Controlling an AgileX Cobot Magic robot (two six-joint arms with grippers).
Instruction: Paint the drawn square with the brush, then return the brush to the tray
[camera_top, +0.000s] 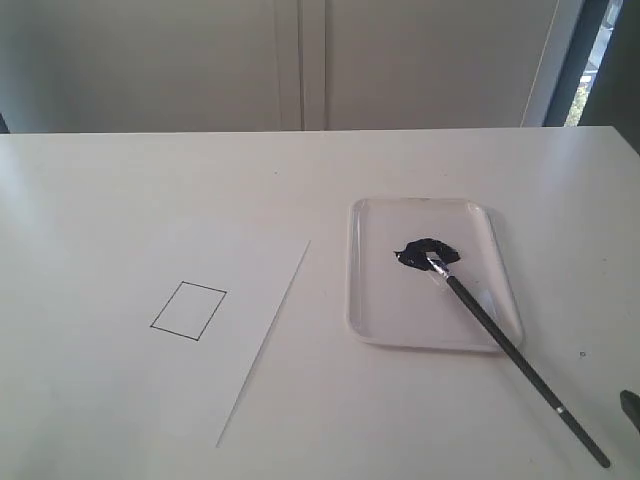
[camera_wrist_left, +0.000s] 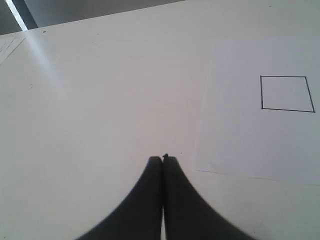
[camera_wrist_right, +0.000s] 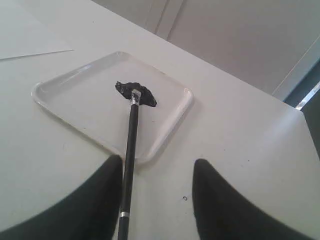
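The brush (camera_top: 510, 345) lies slanted, its bristles in the dark paint blob (camera_top: 425, 252) on the tray (camera_top: 400, 305). Its black handle runs over the tray's near rim onto the table. In the right wrist view my right gripper (camera_wrist_right: 157, 161) stands part open well above the table, and the brush (camera_wrist_right: 131, 140) handle appears between its fingers, close beside one of them and not gripped. The tray (camera_wrist_right: 80, 100) is just ahead of it. The drawn square (camera_top: 188, 311) on the paper is blank. My left gripper (camera_wrist_left: 163, 158) is shut on nothing, high above the table and well away from the drawn square (camera_wrist_left: 286, 93).
The white paper sheet (camera_top: 250, 270) lies flat to the left of the tray; its edge (camera_wrist_left: 202, 125) is well away from my left gripper. A wall and a door frame stand behind the table's far edge (camera_top: 320, 131).
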